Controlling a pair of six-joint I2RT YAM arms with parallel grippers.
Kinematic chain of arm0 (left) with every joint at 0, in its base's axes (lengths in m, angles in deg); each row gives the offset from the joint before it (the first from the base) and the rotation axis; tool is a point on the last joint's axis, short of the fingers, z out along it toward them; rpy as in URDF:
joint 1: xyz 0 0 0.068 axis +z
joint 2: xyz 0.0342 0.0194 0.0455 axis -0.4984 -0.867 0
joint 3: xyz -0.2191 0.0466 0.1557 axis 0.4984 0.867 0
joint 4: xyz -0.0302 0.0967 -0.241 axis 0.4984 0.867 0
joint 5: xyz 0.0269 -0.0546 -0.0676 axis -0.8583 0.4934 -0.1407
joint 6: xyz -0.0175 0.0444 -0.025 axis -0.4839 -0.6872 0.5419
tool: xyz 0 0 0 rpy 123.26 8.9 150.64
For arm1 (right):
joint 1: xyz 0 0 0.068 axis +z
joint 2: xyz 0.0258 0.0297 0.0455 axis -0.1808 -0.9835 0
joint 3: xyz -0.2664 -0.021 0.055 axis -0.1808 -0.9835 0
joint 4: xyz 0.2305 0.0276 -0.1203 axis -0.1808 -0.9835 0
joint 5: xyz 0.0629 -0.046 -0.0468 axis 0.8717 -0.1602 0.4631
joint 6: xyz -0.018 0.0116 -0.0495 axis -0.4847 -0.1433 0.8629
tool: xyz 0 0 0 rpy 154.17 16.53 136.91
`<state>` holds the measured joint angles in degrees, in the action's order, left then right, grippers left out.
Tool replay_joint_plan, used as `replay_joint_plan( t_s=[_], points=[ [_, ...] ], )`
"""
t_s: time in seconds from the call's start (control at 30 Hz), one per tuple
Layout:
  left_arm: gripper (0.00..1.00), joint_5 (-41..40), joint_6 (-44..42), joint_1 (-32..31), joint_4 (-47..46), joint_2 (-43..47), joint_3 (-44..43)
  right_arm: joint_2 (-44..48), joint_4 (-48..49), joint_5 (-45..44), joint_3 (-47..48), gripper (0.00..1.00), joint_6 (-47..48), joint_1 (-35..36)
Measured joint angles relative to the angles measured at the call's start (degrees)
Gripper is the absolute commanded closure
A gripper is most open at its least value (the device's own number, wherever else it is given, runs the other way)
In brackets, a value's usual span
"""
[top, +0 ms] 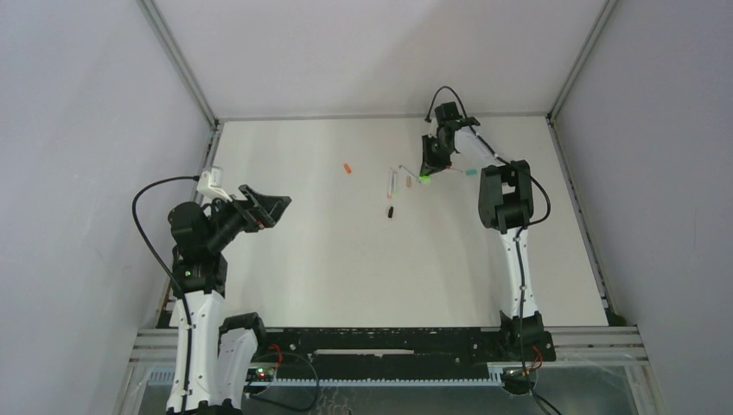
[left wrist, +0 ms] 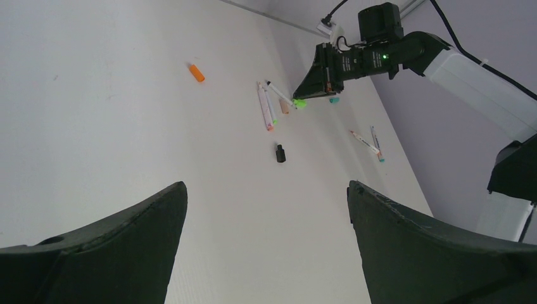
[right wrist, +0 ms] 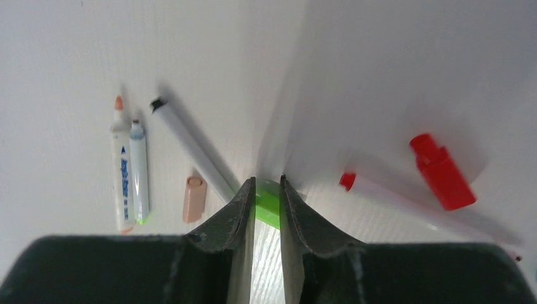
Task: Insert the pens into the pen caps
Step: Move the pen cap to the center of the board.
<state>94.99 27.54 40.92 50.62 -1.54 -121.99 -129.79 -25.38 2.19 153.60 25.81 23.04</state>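
My right gripper (right wrist: 267, 178) points down at the table, shut on a green pen cap (right wrist: 267, 208) that fills the gap between its fingertips; it is at the back right in the top view (top: 428, 173). Beside it lie a black-ended pen (right wrist: 190, 145), two pens side by side (right wrist: 128, 171), a peach cap (right wrist: 194, 198), a red cap (right wrist: 441, 171) and a red-ended pen (right wrist: 392, 196). An orange cap (top: 347, 169) and a black cap (top: 390, 211) lie apart from these. My left gripper (top: 275, 207) hovers open and empty at the left.
Two more pens (left wrist: 366, 142) and a teal cap (left wrist: 334, 99) lie beyond the right gripper. Grey walls with metal frame rails (top: 181, 65) close in the white table (top: 346, 277) on three sides.
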Motion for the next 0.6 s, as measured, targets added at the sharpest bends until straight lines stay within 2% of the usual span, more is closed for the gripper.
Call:
replay_joint_plan(
  t_s=[0.6],
  points=[
    [0.00, 0.0, 0.0, 0.0, 0.0, 0.4, 0.0, 12.8, 3.0, 2.7, -22.0, 0.73, 0.2, 2.9]
  ],
)
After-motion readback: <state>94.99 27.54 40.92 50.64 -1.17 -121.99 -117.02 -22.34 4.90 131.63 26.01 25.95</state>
